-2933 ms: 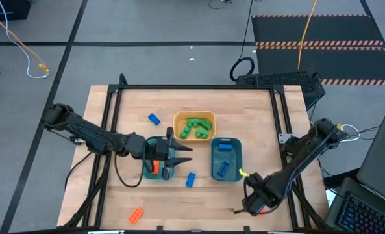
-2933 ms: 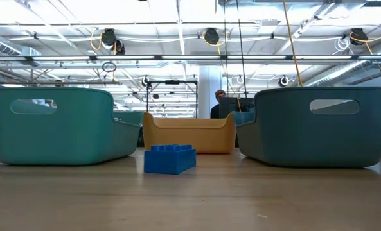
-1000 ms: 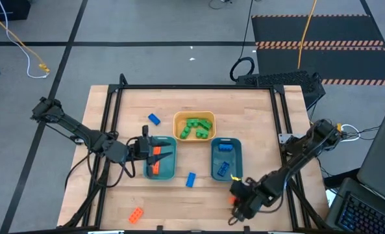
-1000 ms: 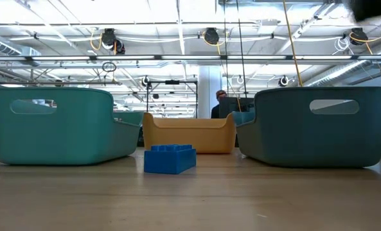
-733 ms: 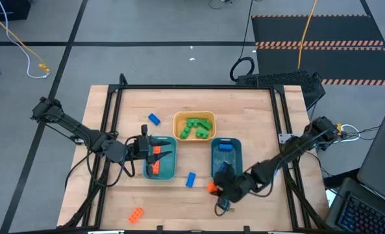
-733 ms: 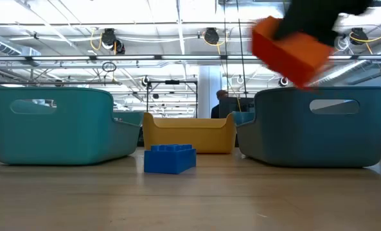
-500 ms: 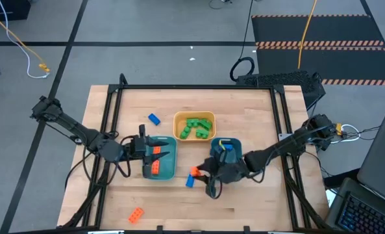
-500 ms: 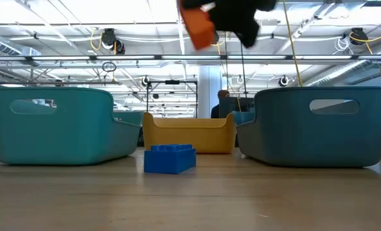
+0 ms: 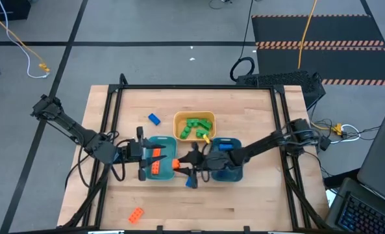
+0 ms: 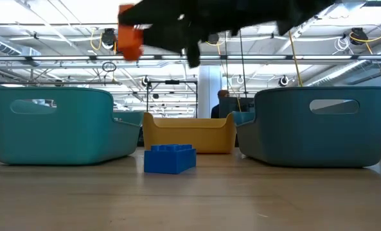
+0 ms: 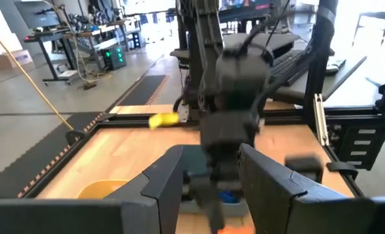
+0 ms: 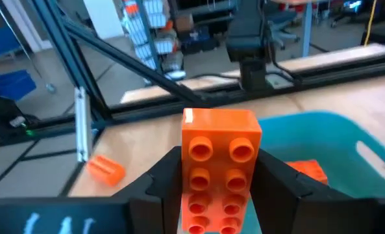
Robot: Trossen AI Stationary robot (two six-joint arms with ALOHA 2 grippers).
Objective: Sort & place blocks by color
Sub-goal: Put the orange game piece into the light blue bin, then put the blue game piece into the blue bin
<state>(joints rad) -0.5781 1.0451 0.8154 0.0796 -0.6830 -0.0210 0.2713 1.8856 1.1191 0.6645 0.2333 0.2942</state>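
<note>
My right gripper (image 9: 180, 166) reaches over from the table's right and is shut on an orange block (image 12: 219, 168). The block hangs in the air by the right rim of the left teal bin (image 9: 169, 144), high above the table in the low view (image 10: 130, 40). That bin holds other orange blocks (image 9: 154, 164). My left gripper (image 9: 141, 156) stands open at the bin's left edge with nothing between its fingers. One blue block (image 10: 169, 158) lies on the table below my right gripper. Another blue block (image 9: 154, 119) and an orange block (image 9: 136, 215) lie loose. My right gripper pinches the orange block's two long sides (image 12: 187, 175) between its two fingers (image 12: 158, 188). The fingers run roughly level from the table's right and lie across the block's length. Its studded face is turned toward the wrist camera. The block is lifted clear of table and bins.
A yellow-orange bin (image 9: 179, 117) with green blocks stands behind the two teal bins. The right teal bin (image 9: 239, 156) holds blue blocks. A black frame (image 9: 198, 87) borders the table. Bare wood lies along the near edge.
My right gripper has carried the orange block from the table's near right corner up and toward the left, past the right teal bin, to the left teal bin's right rim. It had first closed on the block.
</note>
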